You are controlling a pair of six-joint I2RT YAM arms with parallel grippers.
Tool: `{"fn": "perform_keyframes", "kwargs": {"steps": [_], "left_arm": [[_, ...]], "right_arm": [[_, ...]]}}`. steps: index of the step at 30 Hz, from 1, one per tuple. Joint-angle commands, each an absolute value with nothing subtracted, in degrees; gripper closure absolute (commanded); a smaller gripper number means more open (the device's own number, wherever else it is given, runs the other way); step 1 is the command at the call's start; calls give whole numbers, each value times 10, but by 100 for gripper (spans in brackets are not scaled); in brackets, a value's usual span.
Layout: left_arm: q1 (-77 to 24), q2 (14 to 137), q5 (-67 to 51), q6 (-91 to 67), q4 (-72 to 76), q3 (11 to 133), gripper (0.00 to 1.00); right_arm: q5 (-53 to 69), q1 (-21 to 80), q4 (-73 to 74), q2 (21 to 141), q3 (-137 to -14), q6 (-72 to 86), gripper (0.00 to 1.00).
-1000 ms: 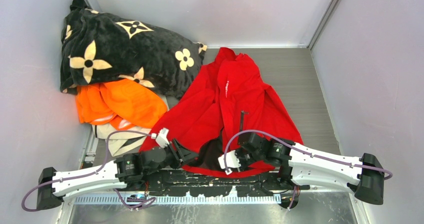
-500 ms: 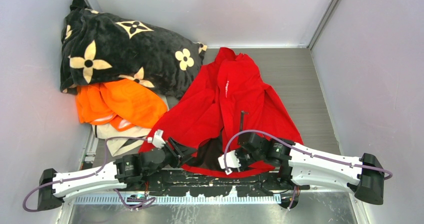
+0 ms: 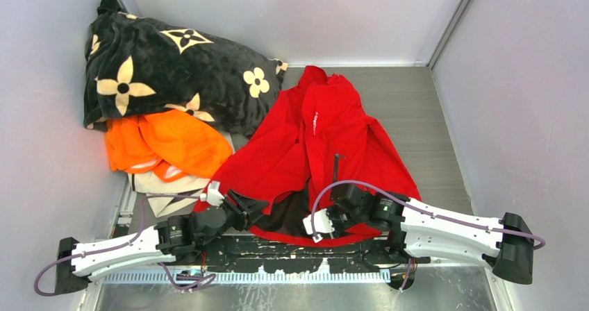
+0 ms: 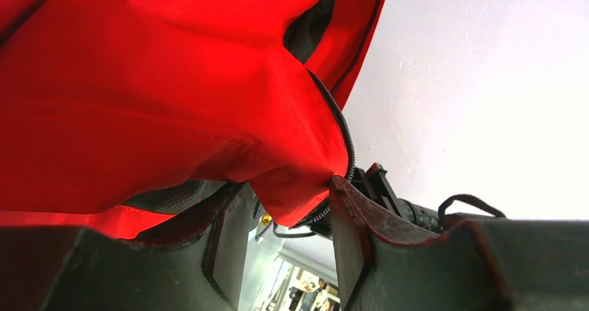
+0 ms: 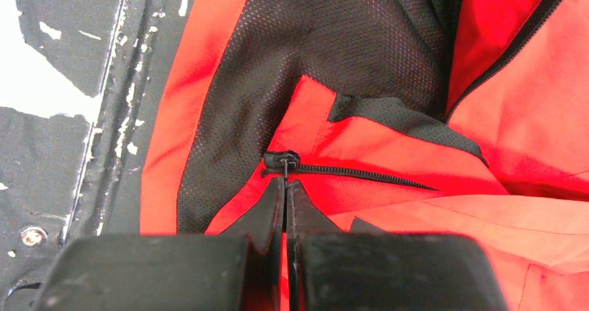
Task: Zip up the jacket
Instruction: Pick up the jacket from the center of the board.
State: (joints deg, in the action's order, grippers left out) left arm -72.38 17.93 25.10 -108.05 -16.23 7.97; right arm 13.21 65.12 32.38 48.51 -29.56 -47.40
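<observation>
The red jacket [image 3: 326, 137] lies spread on the table, its black mesh lining [image 5: 333, 40] showing at the near hem. My right gripper [image 5: 285, 182] rests on that hem, shut on the pull of the zipper slider [image 5: 280, 162]. A line of zipper teeth [image 5: 361, 174] runs off to the right from the slider. My left gripper [image 4: 288, 186] is open at the jacket's left front edge [image 4: 208, 103]. A red corner with zipper teeth [image 4: 345, 141] hangs between its fingers, brushing the right fingertip [image 4: 340, 189]. From above, the left gripper [image 3: 258, 208] and the right gripper [image 3: 328, 228] stand close together at the hem.
A black flower-patterned blanket [image 3: 167, 68] is piled at the back left. An orange garment [image 3: 163, 141] and a beige cloth [image 3: 167, 193] lie under its near side. A worn black mat [image 3: 292, 252] runs along the near edge. Pale walls close in on the left, back and right.
My left arm has turned its wrist, with the jacket's corner still between its fingers. The right arm and the jacket's lie have not changed.
</observation>
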Motion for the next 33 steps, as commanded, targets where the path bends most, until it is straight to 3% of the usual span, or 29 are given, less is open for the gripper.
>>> {"fn": "perform_keyframes", "kwargs": {"steps": [1, 13, 20, 25, 33], "left_arm": [[-724, 186, 290, -1106, -155, 76, 55], [-724, 195, 328, -1136, -126, 62, 57], [-725, 202, 331, -1131, -116, 62, 75], [-725, 190, 327, -1110, -121, 66, 99], [-724, 243, 286, -1006, -70, 85, 100]], "right_arm": [[141, 650, 318, 485, -301, -469, 99], [142, 650, 317, 487, -303, -469, 99], [142, 650, 319, 489, -305, -469, 99], [143, 650, 319, 488, -306, -469, 99], [152, 650, 320, 481, -325, -460, 99]]}}
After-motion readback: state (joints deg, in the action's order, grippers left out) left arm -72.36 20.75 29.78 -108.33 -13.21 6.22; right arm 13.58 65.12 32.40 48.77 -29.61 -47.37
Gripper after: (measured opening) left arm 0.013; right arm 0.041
